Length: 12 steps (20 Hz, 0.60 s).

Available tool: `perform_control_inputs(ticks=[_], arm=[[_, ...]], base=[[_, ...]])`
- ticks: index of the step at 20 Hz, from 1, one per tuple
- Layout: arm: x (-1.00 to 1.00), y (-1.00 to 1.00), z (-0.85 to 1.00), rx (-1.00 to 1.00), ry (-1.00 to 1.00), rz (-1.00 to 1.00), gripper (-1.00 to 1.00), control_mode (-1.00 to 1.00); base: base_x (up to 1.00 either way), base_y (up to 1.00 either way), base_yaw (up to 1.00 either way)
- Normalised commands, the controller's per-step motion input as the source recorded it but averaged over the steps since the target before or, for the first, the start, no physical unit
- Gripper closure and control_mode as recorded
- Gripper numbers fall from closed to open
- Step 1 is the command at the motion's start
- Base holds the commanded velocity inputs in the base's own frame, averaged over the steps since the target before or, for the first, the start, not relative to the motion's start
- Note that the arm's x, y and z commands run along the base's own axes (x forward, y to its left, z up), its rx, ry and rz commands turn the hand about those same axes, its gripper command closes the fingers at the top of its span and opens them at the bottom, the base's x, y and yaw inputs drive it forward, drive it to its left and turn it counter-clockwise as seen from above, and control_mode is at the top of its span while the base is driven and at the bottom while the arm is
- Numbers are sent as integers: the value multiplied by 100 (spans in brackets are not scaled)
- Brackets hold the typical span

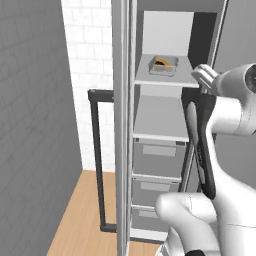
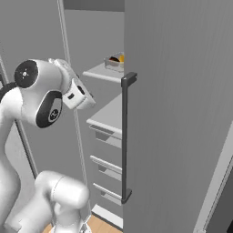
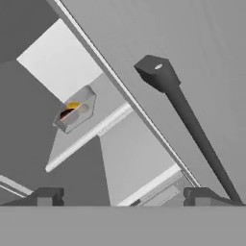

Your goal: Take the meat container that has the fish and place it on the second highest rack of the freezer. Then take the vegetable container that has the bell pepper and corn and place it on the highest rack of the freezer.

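Inspection of the freezer [image 1: 150,125]: only the left door stands open, exposing two pale shelf plates above grey drawers [image 1: 157,160].

The highest rack [image 1: 165,77] carries one shallow clear container [image 1: 163,65], set toward the back. Yellow and a dark red-orange patch show inside it; in the right base view the same tray [image 2: 115,60] shows the same colours. That suggests the vegetable container with the corn [image 1: 160,62] and bell pepper, though the contents are too small to identify firmly. The second highest rack [image 1: 160,120] lies bare in the parts visible; no fish container can be confirmed there.

The gripper [image 3: 122,198] is released, fingers [image 3: 45,197] spread wide, holding nothing. It hangs in front of the cabinet, apart from both shelves, near the dark bar handle [image 3: 192,129] of the right door.

Handling judgement: the tray appears to be a light, stiff, thin-walled plastic box with smooth, likely slippery sides. Loose contents could roll if it tilts. A hold across one rim wall, kept level, seems soundest; squeezing hard risks flexing the wall.

Status judgement: vegetable placement appears done.
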Motion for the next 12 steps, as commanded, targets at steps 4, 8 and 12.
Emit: perform_control_inputs(ticks=[4, 8, 12], arm=[[-95, 46, -38, 0, 19, 18, -100, -100], [-53, 32, -46, 0, 25, 17, -100, -100], [-71, 22, -37, 0, 8, 3, -100, -100]], base=[[0, 0, 0], [0, 0, 0], [0, 0, 0]])
